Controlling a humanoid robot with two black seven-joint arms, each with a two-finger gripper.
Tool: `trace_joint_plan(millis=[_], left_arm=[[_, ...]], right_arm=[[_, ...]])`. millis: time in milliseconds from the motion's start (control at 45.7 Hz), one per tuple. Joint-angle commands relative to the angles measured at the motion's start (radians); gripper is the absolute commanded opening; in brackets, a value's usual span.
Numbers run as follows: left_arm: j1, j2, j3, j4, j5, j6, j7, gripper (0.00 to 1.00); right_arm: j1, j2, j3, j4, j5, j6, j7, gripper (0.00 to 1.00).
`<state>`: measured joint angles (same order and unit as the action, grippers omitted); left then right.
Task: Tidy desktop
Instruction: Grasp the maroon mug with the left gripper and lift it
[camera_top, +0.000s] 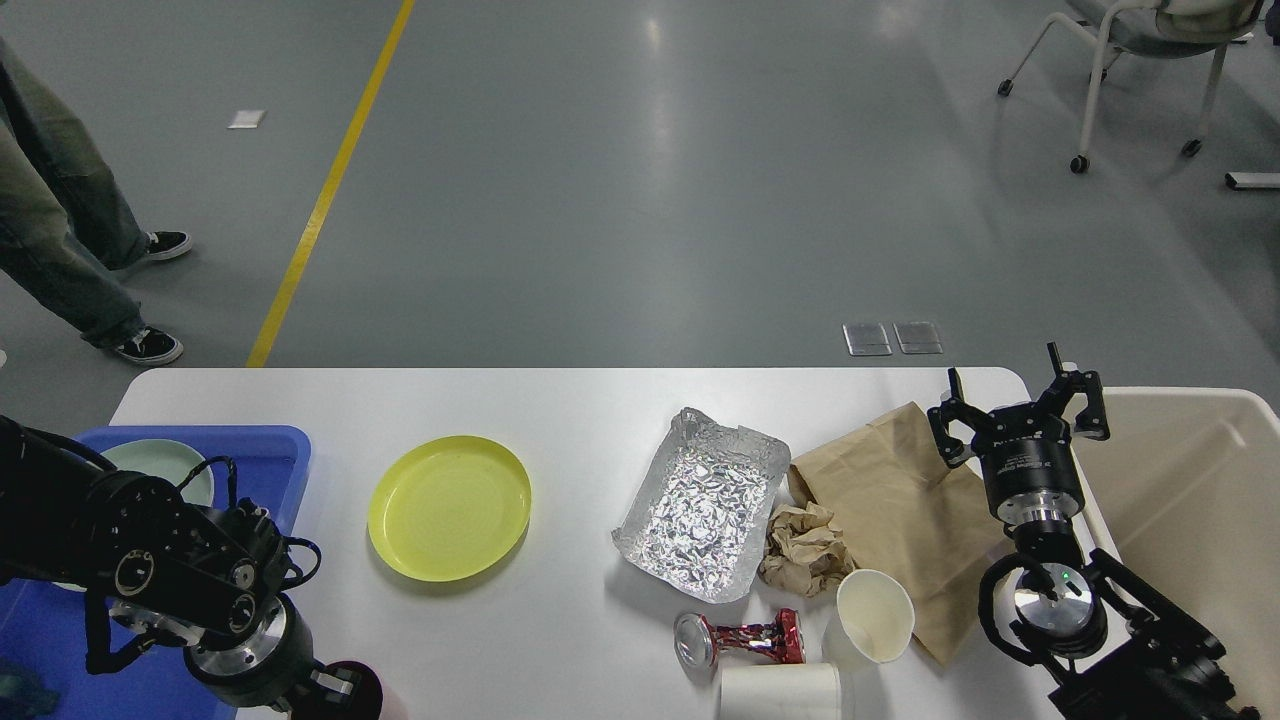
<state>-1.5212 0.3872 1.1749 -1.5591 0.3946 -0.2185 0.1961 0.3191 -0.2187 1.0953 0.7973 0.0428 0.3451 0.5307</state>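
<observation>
Paper roll (780, 692) nearest; desktop (560, 400) under splayed R fingers (1020, 400); L fingers state unclear.

The large white rounded-corner bench (580, 410) carries a round yellow plastic plate (449, 506), crinkled foil tray (703, 504), brown paper bag (900, 500), crumpled brown paper (805, 548), crushed red can (738, 642) and two white paper cups (875, 615).

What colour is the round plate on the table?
Yellow: the plate shows best in the head view.

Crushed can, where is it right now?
In the head view the crushed can lies on its side near the front edge of the desktop, right of centre, just in front of the foil tray and left of the paper cup.
</observation>
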Motion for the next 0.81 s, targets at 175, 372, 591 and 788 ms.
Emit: trace_joint_plan(millis=[175, 372, 591, 788], left_arm=[[-0.163, 0.038, 0.022, -0.07, -0.068, -0.051, -0.006, 0.0], [-0.419, 0.078, 0.081, -0.122, -0.115, -0.205, -0.012, 0.0], [-0.73, 0.05, 0.149, -0.148, -0.247, -0.444, -0.021, 0.0], [-0.976, -0.007, 0.206, -0.185, -0.385, -0.625, -0.024, 0.0]], right_arm=[[0.0, 0.001, 0.0, -0.001, 0.0, 0.0, 0.0, 1.0], [0.0, 0.001, 0.0, -0.001, 0.0, 0.0, 0.0, 1.0], [0.0, 0.001, 0.0, -0.001, 0.0, 0.0, 0.0, 1.0], [0.0, 0.001, 0.0, -0.001, 0.0, 0.0, 0.0, 1.0]])
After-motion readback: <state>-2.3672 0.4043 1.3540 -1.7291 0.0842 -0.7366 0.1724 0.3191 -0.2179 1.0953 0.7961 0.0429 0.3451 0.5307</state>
